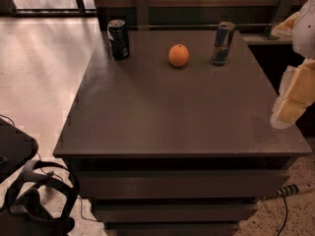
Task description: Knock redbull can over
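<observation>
The redbull can [223, 43], tall, slim, blue and silver with a silver top, stands upright near the far right corner of the dark table [172, 112]. My gripper [286, 113] hangs on the pale arm at the right edge of the view, above the table's right side. It is well in front of the can, to its right, and apart from it.
An orange [178, 55] sits left of the redbull can. A shorter black can [118, 39] stands at the far left corner. The table has drawers below its front edge. A black headset [39, 200] lies on the floor at lower left and a cable [288, 191] at lower right.
</observation>
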